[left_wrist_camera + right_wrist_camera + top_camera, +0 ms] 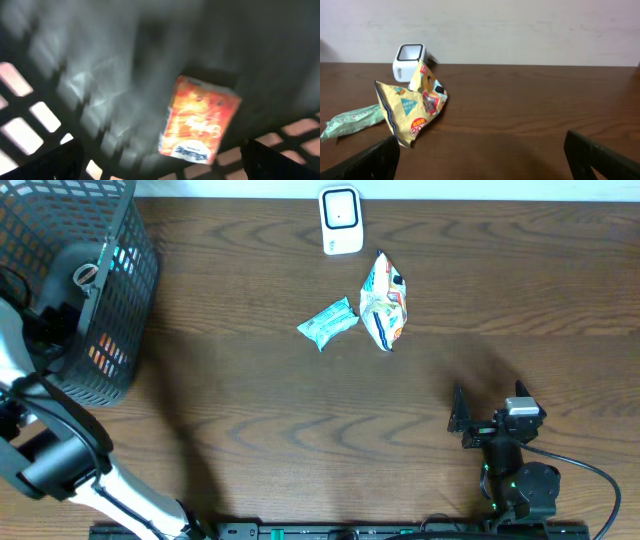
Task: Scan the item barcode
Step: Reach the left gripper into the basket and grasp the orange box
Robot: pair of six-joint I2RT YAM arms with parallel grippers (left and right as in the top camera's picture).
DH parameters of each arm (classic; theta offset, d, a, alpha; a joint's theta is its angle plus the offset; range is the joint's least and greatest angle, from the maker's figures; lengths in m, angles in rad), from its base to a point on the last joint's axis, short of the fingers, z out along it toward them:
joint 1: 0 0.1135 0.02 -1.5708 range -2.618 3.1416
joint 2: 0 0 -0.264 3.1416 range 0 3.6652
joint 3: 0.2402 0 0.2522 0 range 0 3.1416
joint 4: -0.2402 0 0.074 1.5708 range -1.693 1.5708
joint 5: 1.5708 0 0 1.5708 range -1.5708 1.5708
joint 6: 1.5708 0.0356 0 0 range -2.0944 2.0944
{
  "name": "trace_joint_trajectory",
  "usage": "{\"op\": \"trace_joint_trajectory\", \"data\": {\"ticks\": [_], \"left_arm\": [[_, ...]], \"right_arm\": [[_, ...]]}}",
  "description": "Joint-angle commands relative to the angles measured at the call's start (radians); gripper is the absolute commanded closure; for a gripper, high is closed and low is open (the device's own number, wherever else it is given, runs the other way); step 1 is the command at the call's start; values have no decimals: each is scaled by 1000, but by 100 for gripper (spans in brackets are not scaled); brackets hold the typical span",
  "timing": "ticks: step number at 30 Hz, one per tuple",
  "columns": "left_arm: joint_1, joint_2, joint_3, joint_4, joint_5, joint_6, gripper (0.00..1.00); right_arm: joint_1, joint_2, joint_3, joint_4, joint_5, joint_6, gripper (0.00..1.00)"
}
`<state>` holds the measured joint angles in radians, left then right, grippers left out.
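An orange packet (200,120) lies flat on the floor of a black mesh basket (135,290), which stands at the far left corner of a brown wooden table (300,440). The left claw (160,162) hovers just above the packet with its fingers wide apart, holding nothing; the wrist view is blurred, so no barcode can be made out. The step in hand looks like the reach to pick up an item. Next, the claw needs to lower, close on the packet, lift it clear of the basket and carry it to the white scanner (341,220) at the far middle edge, barcode facing it. The right claw (461,420) rests near the front right, also wide apart and empty. Counted: one basket, one scanner, one orange packet, and two more on the table, a teal wrapper (328,323) just beside a yellow snack bag (383,305).
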<state>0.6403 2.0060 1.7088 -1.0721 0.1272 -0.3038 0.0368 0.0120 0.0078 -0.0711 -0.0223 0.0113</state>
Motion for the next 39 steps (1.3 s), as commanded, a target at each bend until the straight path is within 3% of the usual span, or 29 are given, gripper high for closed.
{"op": "trace_joint_trajectory", "data": {"ticks": [1, 7, 9, 13, 24, 28, 30, 34, 39], "left_arm": [[-35, 56, -3, -20, -5, 53, 2], [-124, 106, -3, 3, -25, 75, 1], [-139, 110, -3, 16, -42, 74, 8], [-143, 115, -3, 21, -78, 38, 13], [-140, 115, -81, 41, -93, 26, 14], [-140, 115, -138, 78, -94, 26, 31], [-140, 115, -148, 87, -94, 26, 56], [-137, 109, -132, 90, -94, 26, 92], [-106, 51, -11, 29, -90, -31, 93]], "right_arm": [[3, -5, -2, -3, 5, 10, 1], [3, -5, -2, -3, 5, 10, 1], [3, -5, -2, -3, 5, 10, 1], [3, -5, -2, -3, 5, 10, 1], [3, -5, -2, -3, 5, 10, 1], [3, -5, -2, -3, 5, 10, 1], [3, -5, -2, -3, 5, 10, 1], [3, -5, -2, -3, 5, 10, 1], [3, -5, -2, -3, 5, 10, 1]]}}
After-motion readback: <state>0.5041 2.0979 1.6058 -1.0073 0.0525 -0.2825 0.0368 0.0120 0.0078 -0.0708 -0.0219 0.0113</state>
